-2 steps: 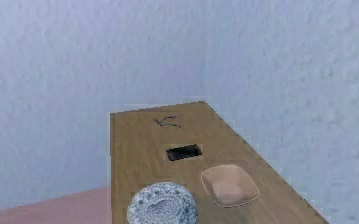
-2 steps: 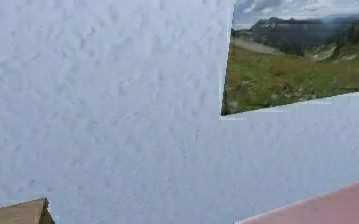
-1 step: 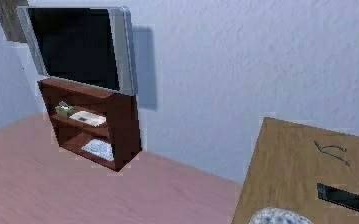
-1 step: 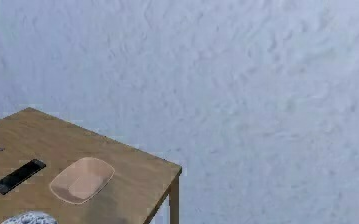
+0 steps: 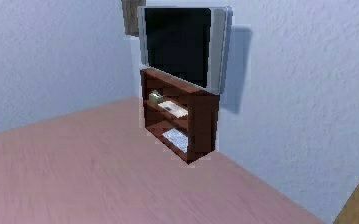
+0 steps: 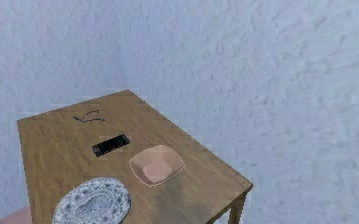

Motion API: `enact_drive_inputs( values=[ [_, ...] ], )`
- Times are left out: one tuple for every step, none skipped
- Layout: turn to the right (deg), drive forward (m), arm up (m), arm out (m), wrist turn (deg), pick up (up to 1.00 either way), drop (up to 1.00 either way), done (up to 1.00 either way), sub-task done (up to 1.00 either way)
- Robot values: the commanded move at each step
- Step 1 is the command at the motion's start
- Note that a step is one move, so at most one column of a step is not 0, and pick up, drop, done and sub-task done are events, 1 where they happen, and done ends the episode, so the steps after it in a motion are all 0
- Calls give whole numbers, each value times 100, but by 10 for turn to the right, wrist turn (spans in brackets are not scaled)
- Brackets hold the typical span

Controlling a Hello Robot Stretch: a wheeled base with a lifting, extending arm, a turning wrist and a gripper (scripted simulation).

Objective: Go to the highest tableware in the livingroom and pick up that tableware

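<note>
You stood beside the table [image 6: 52, 150], so the approach looked done. The bowl [image 6: 155, 165] and the plate [image 6: 92, 202] lay on it, near each other. The pick-up was not yet done, and you could not tell the tool's state.

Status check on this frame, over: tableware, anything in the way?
Arm side view: pink bowl and patterned plate on wooden table. Dark flat device beside bowl, apart. Forward view: television atop shelf unit.

Soft, even light fills both views, and the television [image 5: 184, 45] throws a grey shadow rightward on the wall [image 5: 307, 100].
</note>
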Motion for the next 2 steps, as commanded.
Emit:
enact_drive_inputs(
  values=[
    [0, 0, 50, 0, 0, 0, 0, 0, 0],
    [0, 0, 38, 0, 0, 0, 0, 0, 0]
  ],
)
